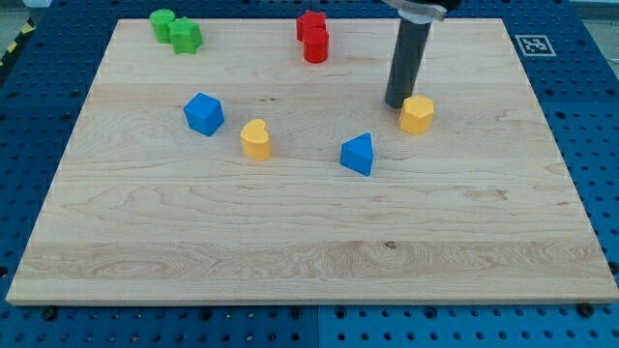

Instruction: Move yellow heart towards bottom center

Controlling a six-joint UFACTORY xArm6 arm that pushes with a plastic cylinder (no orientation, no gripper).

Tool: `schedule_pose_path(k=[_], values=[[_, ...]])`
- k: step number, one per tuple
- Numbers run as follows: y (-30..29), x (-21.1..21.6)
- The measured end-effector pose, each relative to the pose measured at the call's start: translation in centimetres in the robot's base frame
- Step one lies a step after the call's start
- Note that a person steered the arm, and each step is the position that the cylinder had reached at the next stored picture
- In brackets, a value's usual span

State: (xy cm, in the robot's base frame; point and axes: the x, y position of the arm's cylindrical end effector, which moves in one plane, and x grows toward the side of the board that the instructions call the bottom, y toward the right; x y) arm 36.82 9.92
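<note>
Blue triangle point(357, 154), yellow heart point(256, 139) upright, prob.

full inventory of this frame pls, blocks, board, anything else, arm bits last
green blocks: 2, green, touching pair at the board's top left; shapes unclear
red blocks: 2, red, touching pair at top centre; shapes unclear
blue cube: 1, blue, left of centre
yellow heart: 1, yellow, just right of and below the blue cube
blue triangular block: 1, blue, right of centre
yellow hexagonal block: 1, yellow, upper right of centre
wooden board: 1, light wood, fills most of the view
pegboard table: 1, blue, around the board
marker tag: 1, black and white, beyond the board's top right corner
rod: 1, dark, descending from the view's top; my tip sits just left of the yellow hexagonal block, far right of the yellow heart
</note>
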Motion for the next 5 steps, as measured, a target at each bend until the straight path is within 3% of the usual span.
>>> schedule_pose_path(k=[1,4,5], values=[[-2.8,0.0],[-3.5,0.1],[-7.7,2.6]])
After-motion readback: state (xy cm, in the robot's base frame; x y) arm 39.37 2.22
